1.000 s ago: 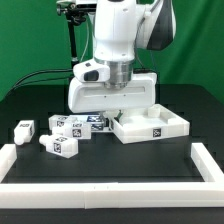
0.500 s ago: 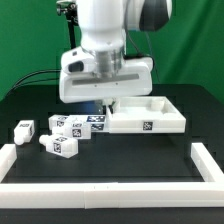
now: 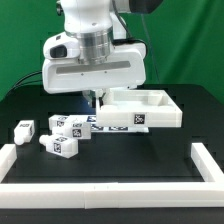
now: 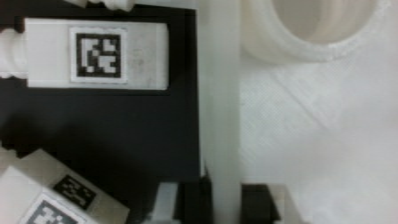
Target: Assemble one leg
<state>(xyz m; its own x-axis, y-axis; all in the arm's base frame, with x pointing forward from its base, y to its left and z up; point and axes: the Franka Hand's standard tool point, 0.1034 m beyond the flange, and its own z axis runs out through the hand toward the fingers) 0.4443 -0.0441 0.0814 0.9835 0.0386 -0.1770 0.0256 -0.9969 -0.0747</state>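
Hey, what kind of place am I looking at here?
Probably a robotics lab bench: a green backdrop, white blocks carrying fiducial tags on a black table, and a robot arm whose fingers clamp a white panel.

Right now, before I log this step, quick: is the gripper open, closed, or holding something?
Gripper: closed, pinching one wall of the white tray.

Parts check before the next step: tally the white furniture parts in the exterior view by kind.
Small tagged leg blocks: 4
Large tray-like panel: 1
Total: 5
Not counted: the tagged patch beside the panel, too hidden to class.
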